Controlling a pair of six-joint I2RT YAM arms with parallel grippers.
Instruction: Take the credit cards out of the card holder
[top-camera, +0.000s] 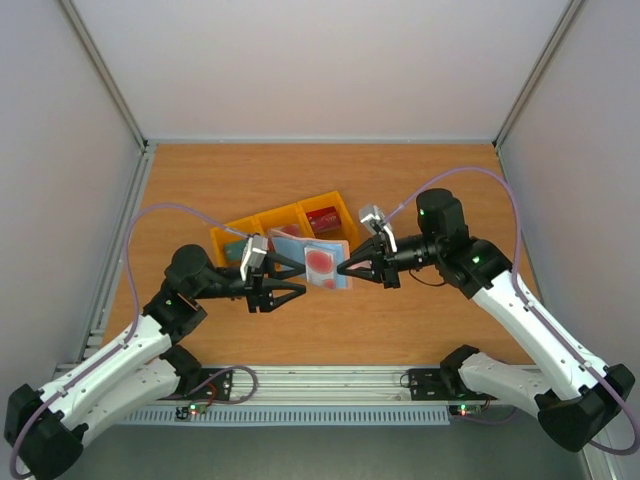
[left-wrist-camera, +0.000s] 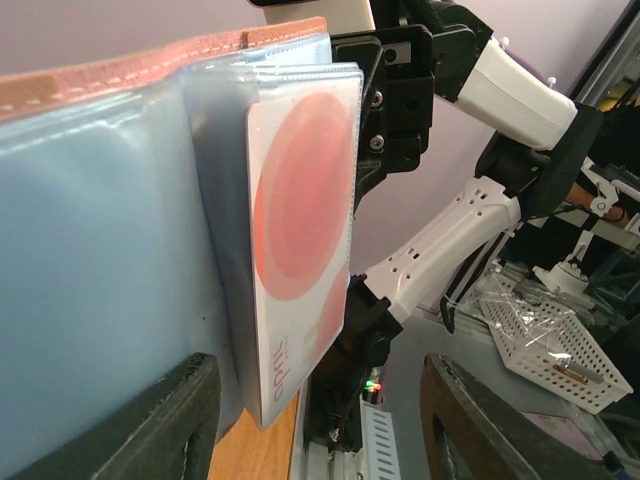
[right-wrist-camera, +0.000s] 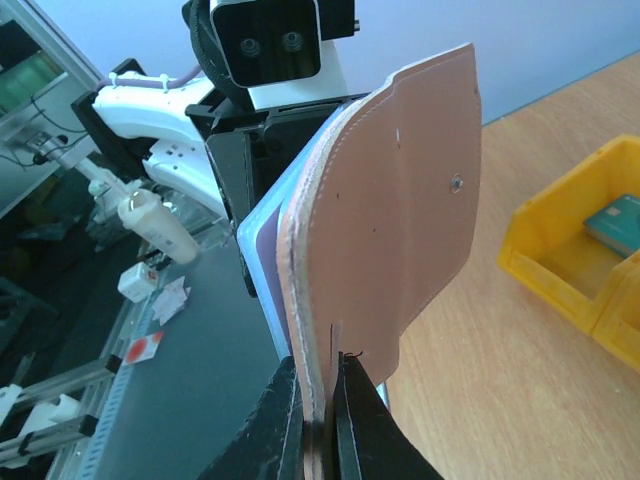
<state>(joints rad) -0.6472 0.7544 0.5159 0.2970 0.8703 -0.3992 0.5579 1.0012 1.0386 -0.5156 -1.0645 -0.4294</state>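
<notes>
Taupe-brown outside and pale blue-grey inside, the card holder (right-wrist-camera: 400, 220) is held open and on edge above the desk (top-camera: 430, 180), between my two arms. My right jaws are closed on one brown edge, pinching it. The whitish-pink card (left-wrist-camera: 300, 250) with the red blotch sits in a clear pocket. Its near end lies between my left jaws, which stand spread and grip nothing. Just behind, the yellow tray (top-camera: 270, 222) holds the dark red card (top-camera: 322, 218) and the teal card (right-wrist-camera: 620, 222).

Open card holder (right-wrist-camera: 400, 220) pinched upright by right hand (right-wrist-camera: 320, 425); pink blotched card (left-wrist-camera: 300, 250) in clear pocket; teal card (right-wrist-camera: 620, 222), dark red card (top-camera: 322, 217) beyond
</notes>
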